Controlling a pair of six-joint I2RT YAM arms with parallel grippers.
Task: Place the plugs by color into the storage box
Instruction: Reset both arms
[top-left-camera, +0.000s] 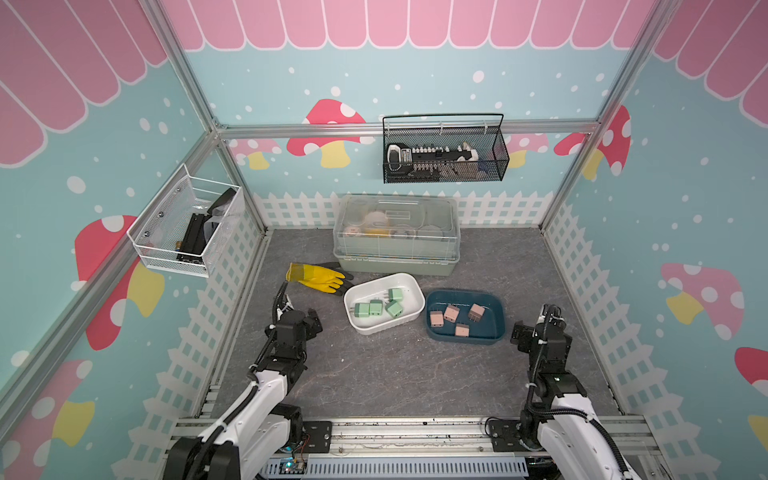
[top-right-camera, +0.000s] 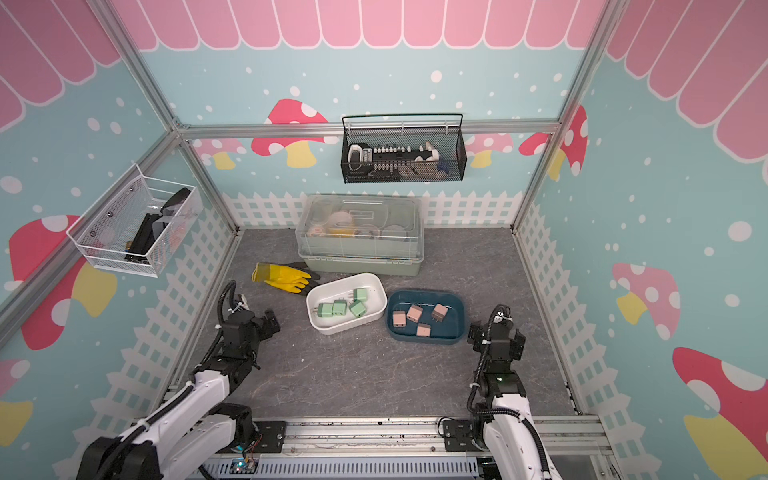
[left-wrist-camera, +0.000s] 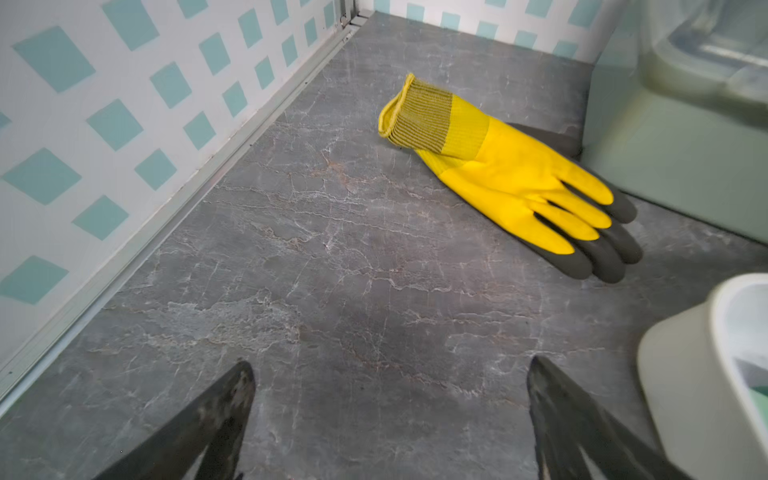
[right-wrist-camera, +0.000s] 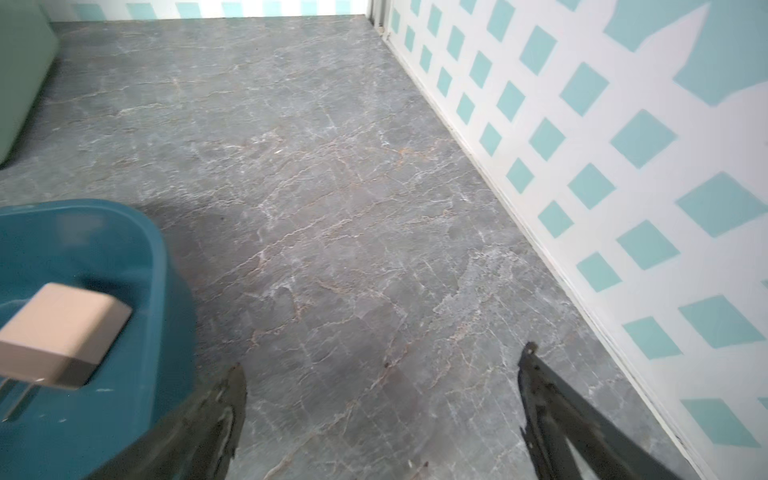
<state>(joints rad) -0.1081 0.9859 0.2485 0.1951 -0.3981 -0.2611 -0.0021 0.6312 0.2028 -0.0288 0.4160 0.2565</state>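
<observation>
Both arms sit nearest you, by the front rail, w/ nothing in hand. L claw (left-wrist-camera: 390, 363) is spread wide and empty over bare table (top-left-camera: 395, 374). R claw (right-wrist-camera: 382, 357) is likewise released and empty, just beside the blue tub (top-left-camera: 490, 328) and apparently not touching it. Sorting looks finished, so you're prob. at the wrap-up step. White tub (top-left-camera: 365, 293) holds 4 green plugs (top-left-camera: 393, 308): two side by side, the other two close by, prongs pointing various ways. Blue tub holds 4 pink plugs (top-left-camera: 451, 312), spread loosely, none stacked. No colour is mixed, and neither top view shows a plug left on the table. Tubs sit mid-table, side by side with rims touching. Glove (top-left-camera: 318, 277) lies just beside the white tub's far corner; can't tell if they touch. Lidded box (top-left-camera: 397, 232) behind the tubs isn't part of the job, and its contents are too blurred to name. Next move likely needs no grasp at all: recheck the count, then draw both arms back. Lift R claw clear first so it doesn't nudge the blue tub.
</observation>
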